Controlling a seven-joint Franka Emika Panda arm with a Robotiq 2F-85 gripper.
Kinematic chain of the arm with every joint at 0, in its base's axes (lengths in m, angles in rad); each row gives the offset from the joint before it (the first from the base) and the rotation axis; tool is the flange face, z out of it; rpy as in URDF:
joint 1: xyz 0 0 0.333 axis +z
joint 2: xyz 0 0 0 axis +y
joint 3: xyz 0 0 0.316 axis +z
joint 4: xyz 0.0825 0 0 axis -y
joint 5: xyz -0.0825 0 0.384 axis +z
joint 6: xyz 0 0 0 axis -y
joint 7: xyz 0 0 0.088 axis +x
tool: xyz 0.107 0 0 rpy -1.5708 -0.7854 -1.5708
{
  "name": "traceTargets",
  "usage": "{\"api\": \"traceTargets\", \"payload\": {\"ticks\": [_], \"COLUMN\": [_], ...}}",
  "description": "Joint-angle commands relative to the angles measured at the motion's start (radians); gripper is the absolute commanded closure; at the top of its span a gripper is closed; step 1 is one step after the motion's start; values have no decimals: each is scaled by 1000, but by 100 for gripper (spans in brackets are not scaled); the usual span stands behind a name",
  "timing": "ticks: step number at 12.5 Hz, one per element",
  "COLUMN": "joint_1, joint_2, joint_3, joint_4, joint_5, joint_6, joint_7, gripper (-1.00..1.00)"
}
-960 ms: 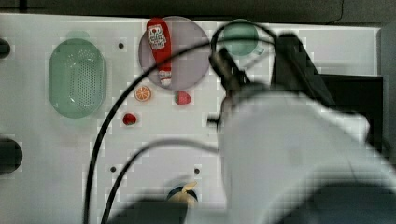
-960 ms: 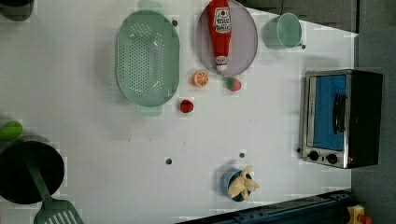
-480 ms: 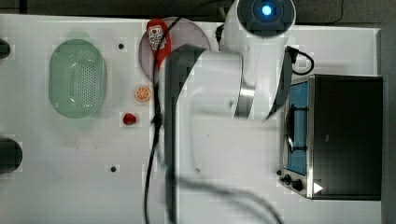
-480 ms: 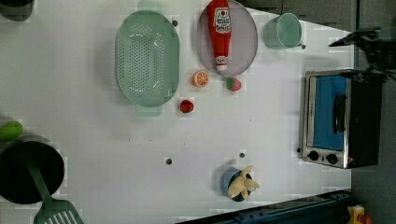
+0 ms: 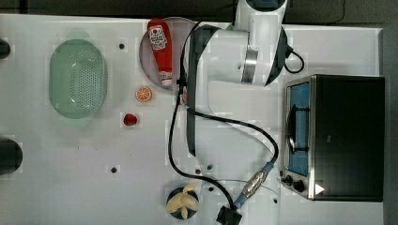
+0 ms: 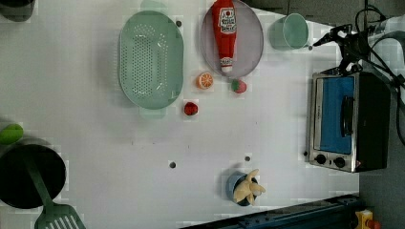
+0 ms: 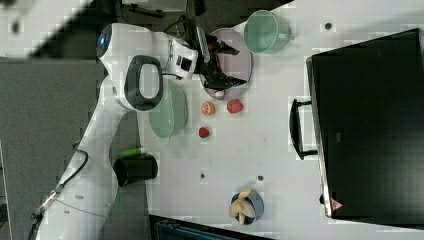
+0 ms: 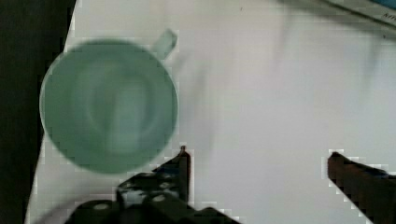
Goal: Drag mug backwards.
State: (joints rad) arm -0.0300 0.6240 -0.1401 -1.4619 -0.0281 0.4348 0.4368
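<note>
The mug (image 6: 289, 32) is small, round and green, and stands upright near the table's back edge, to the right of the purple plate (image 6: 250, 43) in the left view. In the right view the mug (image 7: 265, 31) has its handle pointing toward the toaster oven. My gripper (image 7: 232, 65) hangs open above the table with nothing between its fingers. In the wrist view the mug (image 8: 109, 105) lies just outside one fingertip (image 8: 184, 156) of the gripper (image 8: 259, 158), not between the jaws. In the left view the gripper (image 6: 340, 47) is to the mug's right.
A ketchup bottle (image 6: 225, 33) lies on the purple plate. A pale-green colander (image 6: 150, 59), an orange slice (image 6: 205, 80) and a red fruit (image 6: 191, 109) are nearby. The toaster oven (image 6: 346, 121) stands close beside the mug. A bowl with banana (image 6: 246, 188) and a black pot (image 6: 28, 176) sit at the front.
The arm has swung from over the table's middle to the back by the mug. In the left view the gripper has come in from the right edge. Nothing on the table moved.
</note>
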Motion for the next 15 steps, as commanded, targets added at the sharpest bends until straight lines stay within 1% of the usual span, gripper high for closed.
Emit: {"api": "traceTargets", "payload": {"ticks": [1, 5, 8, 10, 11, 14, 15], "joint_1": [11, 3, -9, -10, -10, -10, -9], "joint_2": [16, 100, 171, 210, 222, 241, 240], "joint_3": [4, 2, 3, 4, 5, 15, 18], "joint_4": [119, 122, 116, 102, 91, 54, 43], "joint_5": [10, 26, 36, 89, 108, 118, 130], "joint_6": [14, 30, 139, 194, 220, 297, 306], "joint_7": [187, 203, 203, 203, 203, 203, 203], "gripper": [-100, -100, -100, -100, -100, -100, -92]}}
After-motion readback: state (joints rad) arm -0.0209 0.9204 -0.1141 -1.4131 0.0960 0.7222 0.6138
